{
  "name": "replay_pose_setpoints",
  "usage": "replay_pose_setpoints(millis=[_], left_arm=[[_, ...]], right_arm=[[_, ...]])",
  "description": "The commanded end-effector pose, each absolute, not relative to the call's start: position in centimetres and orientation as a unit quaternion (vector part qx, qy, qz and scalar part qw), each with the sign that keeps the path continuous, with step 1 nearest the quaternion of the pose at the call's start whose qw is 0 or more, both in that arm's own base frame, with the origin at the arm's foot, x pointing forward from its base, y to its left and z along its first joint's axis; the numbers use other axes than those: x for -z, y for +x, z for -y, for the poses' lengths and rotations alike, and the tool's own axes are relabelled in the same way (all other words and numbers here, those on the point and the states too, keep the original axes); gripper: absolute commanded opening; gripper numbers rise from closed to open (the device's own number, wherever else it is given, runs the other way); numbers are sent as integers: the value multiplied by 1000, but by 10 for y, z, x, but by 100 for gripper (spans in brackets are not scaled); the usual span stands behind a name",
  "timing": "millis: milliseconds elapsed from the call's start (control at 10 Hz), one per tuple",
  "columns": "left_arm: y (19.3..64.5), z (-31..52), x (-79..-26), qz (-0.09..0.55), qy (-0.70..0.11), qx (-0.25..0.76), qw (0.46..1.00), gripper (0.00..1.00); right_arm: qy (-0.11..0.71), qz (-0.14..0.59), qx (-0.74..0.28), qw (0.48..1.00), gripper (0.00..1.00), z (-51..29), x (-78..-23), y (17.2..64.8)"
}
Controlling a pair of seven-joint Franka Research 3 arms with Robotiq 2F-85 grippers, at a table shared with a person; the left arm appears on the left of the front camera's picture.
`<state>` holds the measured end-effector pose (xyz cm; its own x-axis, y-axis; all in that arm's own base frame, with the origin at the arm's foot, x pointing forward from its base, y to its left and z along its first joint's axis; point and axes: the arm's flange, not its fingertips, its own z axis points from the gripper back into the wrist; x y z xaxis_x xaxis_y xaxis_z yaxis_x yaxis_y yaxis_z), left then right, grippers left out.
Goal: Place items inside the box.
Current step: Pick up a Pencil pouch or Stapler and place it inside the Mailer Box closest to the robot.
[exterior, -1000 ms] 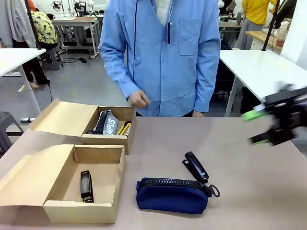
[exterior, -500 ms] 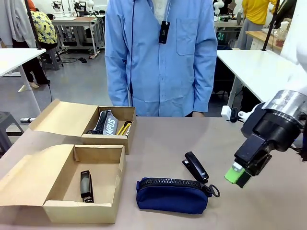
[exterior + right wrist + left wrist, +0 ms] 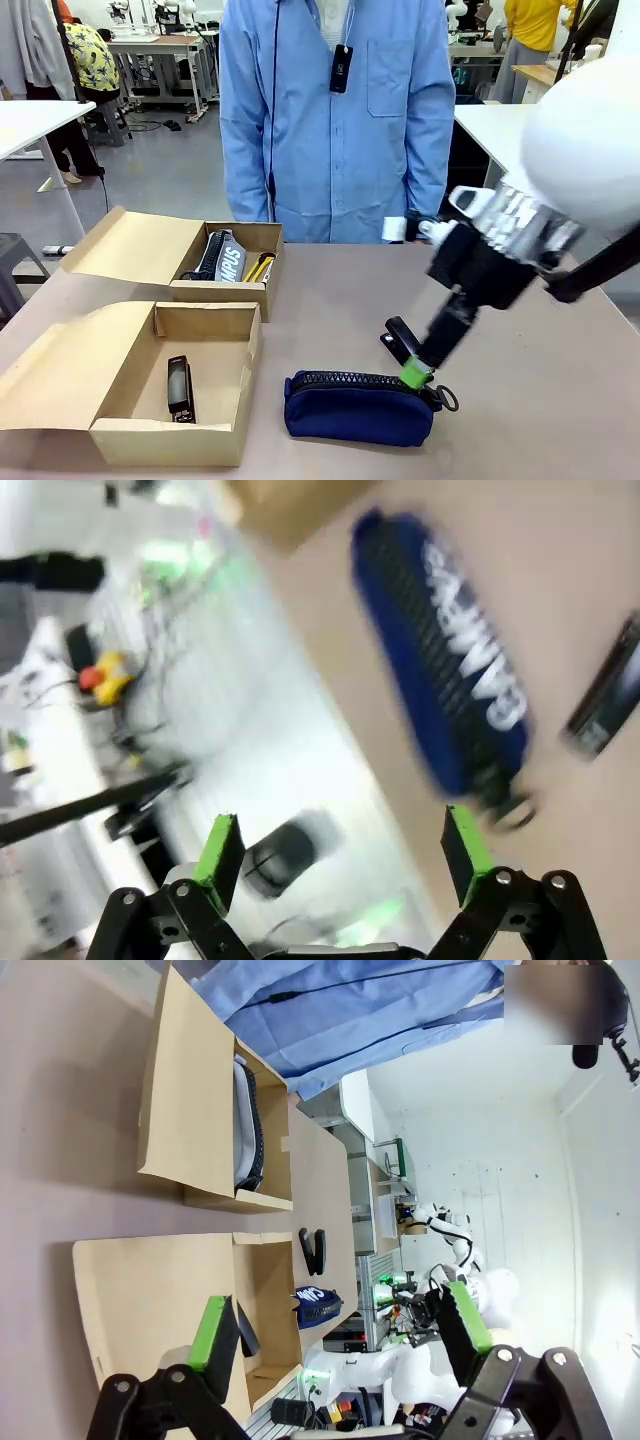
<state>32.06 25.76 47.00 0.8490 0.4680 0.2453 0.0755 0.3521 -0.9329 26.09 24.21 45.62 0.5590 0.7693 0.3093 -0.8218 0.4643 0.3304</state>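
Observation:
The larger cardboard box (image 3: 205, 320) lies open at the front left with its lid flap spread flat, and a black oblong item (image 3: 180, 388) rests inside. A navy zip pouch (image 3: 355, 410) lies on the table to its right, blurred in the right wrist view (image 3: 445, 670). The black stapler (image 3: 403, 344) sits just behind the pouch's right end. My right gripper (image 3: 418, 372) hangs open, tip down, well above the table, in line with the stapler and the pouch's end in the front view. My left gripper (image 3: 338, 1325) is open and holds nothing. The marker pen is out of view.
A smaller, narrower cardboard box (image 3: 225, 290) stands behind the larger one, holding a grey-and-black pouch and a yellow-and-black utility knife (image 3: 260, 267). A person in a blue shirt (image 3: 335, 120) stands at the far edge. Bare table (image 3: 560, 400) lies to the right.
My right arm has swung in from the far right and come down some way, still well above the table. The person's hand has dropped to the side. The items have not moved.

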Motion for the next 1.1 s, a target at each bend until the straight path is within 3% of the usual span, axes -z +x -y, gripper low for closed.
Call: replay_pose_setpoints(millis=[0,100,200,300,400,500,700,800,900,1000], left_arm=[[319,-257,-471,253,-559,-116,781,100],[319,-257,-471,253,-559,-116,781,100],[319,-257,-471,253,-559,-116,781,100],[319,-257,-471,253,-559,-116,781,100],[319,-257,-471,253,-559,-116,781,100],[319,-257,-471,253,-559,-116,781,100],[319,-257,-471,253,-559,-116,781,100],[319,-257,-471,253,-559,-116,781,100],[319,-257,-471,253,-559,-116,781,100],[319,-257,-471,253,-559,-116,781,100]], right_arm=[[179,137,-545,808,100,-271,-423,262],[170,111,-557,806,100,-279,-417,259],[193,105,-506,834,100,-264,-454,259],[193,105,-506,834,100,-264,-454,259],[170,116,-537,818,100,-283,-439,256],[165,73,-604,777,100,-301,-424,255],[242,188,-561,769,100,-212,-484,241],[241,183,-494,815,100,-139,-517,220],[256,213,-454,826,100,-70,-541,191],[233,233,-349,877,100,0,-546,168]])
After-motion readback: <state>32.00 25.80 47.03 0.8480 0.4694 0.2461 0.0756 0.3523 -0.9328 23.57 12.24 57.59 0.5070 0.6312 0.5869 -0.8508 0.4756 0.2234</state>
